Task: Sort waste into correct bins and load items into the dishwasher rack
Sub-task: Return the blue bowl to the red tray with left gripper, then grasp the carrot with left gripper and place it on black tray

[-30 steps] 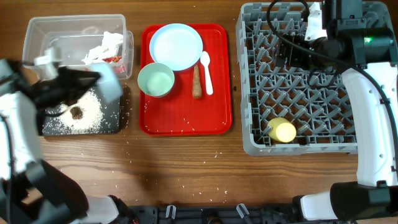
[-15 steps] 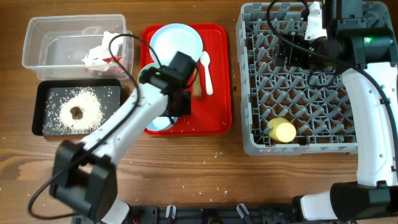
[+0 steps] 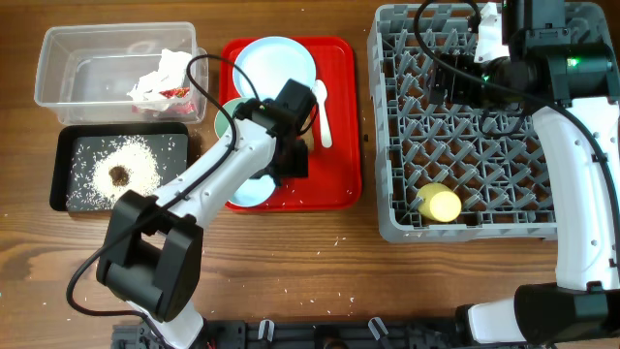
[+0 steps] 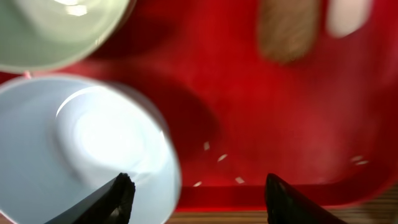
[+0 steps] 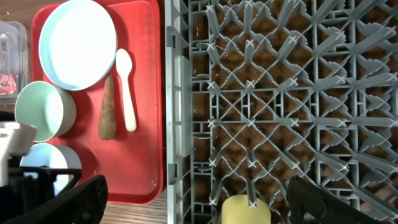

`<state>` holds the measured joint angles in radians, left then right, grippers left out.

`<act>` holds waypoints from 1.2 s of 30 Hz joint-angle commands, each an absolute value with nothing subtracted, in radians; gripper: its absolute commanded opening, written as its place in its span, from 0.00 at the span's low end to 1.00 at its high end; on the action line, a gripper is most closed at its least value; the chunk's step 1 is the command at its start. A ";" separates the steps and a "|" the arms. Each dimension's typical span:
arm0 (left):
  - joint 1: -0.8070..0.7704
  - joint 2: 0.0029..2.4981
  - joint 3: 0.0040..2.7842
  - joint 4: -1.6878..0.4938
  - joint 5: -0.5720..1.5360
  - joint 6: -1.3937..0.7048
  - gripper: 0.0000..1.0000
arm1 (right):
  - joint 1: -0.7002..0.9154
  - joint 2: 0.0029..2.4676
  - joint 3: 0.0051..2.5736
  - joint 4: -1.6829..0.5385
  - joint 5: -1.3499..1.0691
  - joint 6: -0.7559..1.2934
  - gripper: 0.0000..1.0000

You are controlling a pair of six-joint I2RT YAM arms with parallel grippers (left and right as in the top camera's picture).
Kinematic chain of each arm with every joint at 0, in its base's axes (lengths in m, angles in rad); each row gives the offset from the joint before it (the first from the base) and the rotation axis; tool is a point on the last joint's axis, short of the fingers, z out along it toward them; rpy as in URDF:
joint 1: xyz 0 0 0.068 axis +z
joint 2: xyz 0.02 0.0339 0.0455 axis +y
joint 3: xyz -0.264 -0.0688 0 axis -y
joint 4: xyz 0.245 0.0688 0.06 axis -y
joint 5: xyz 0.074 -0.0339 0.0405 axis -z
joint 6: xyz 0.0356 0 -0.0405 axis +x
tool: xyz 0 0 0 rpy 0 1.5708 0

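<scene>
My left gripper (image 4: 199, 200) hangs open low over the front of the red tray (image 4: 261, 124). The small pale blue bowl (image 4: 81, 149) stands there, its right rim between the jaws and one finger over its inside. In the overhead view that gripper (image 3: 291, 163) is over the blue bowl (image 3: 247, 191). Also on the tray are the green bowl (image 5: 43, 112), plate (image 3: 276, 68), spoon (image 3: 322, 111) and brown stick (image 5: 108, 115). Above the dishwasher rack (image 3: 387, 126), my right gripper (image 5: 199, 205) is open and empty. A yellow cup (image 3: 439, 205) lies in the rack.
The clear tub (image 3: 68, 58) at the back left holds the napkin (image 3: 160, 78) and red wrapper (image 3: 176, 94). In front of it the black tray (image 3: 73, 145) holds rice and a brown lump (image 3: 119, 175). Loose grains dot the wooden table.
My left arm swung from over the black tray to the red tray with the blue bowl, set it at the tray's front left, and opened. The right arm stayed still.
</scene>
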<state>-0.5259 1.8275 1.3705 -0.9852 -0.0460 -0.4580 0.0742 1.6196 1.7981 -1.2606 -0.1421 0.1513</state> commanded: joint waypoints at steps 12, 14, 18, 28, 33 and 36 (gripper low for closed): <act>-0.527 1.889 1.486 -0.673 -0.009 -0.454 0.72 | 0.080 1.633 1.806 -1.246 -0.159 0.133 0.93; -0.527 1.950 1.486 -0.653 -0.056 -0.481 0.72 | 0.080 1.633 1.806 -1.246 -0.159 0.133 0.93; -0.527 2.025 1.486 -0.613 -0.065 -0.502 0.71 | 0.080 1.633 1.806 -1.246 -0.159 0.133 0.93; -0.525 2.121 1.486 -0.579 -0.092 -0.502 0.50 | 0.080 1.633 1.806 -1.246 -0.159 0.133 0.93; -0.525 2.134 1.486 -0.578 -0.092 -0.501 0.31 | 0.080 1.633 1.806 -1.246 -0.159 0.132 0.93; -0.525 2.140 1.486 -0.575 -0.092 -0.501 0.16 | 0.080 1.633 1.806 -1.246 -0.159 0.131 0.93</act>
